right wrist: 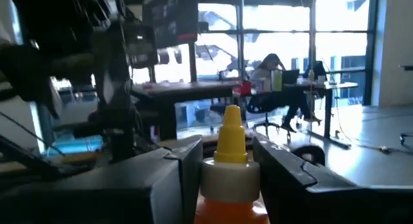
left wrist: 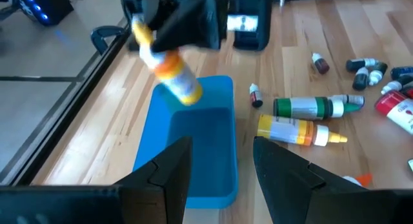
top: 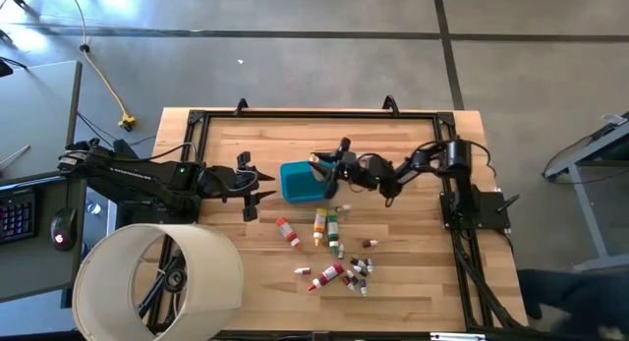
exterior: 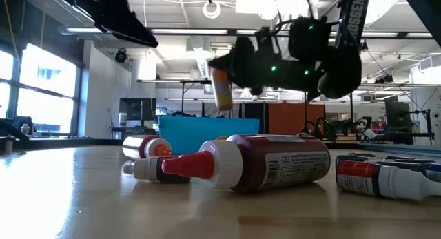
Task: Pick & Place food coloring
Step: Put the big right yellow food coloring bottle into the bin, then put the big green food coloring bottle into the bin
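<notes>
My right gripper (top: 324,164) is shut on an orange food coloring bottle (left wrist: 173,75) with a yellow nozzle, above the blue tub (top: 303,182). It also shows in the low view (exterior: 222,89). My left gripper (top: 257,189) is open and empty, just left of the tub; its fingers (left wrist: 174,166) point at the tub. Red (top: 288,233), yellow (top: 319,225), green (top: 335,235) and dark-red (top: 327,275) bottles lie on their sides on the table with several tiny vials (top: 360,270). My right gripper pinches the orange bottle's upper end, at the white cap and orange shoulder (right wrist: 230,175), between its two fingers. The fingers come roughly level from the table's right. The bottle is lifted clear and tilted; its body hangs below the fingers over the tub.
A black frame (top: 295,115) runs around the wooden table. A large pale cylinder (top: 157,277) stands at the near left corner. Bare wood lies between the tub and the far frame bar. A person sits at a desk in the room beyond (right wrist: 271,69).
</notes>
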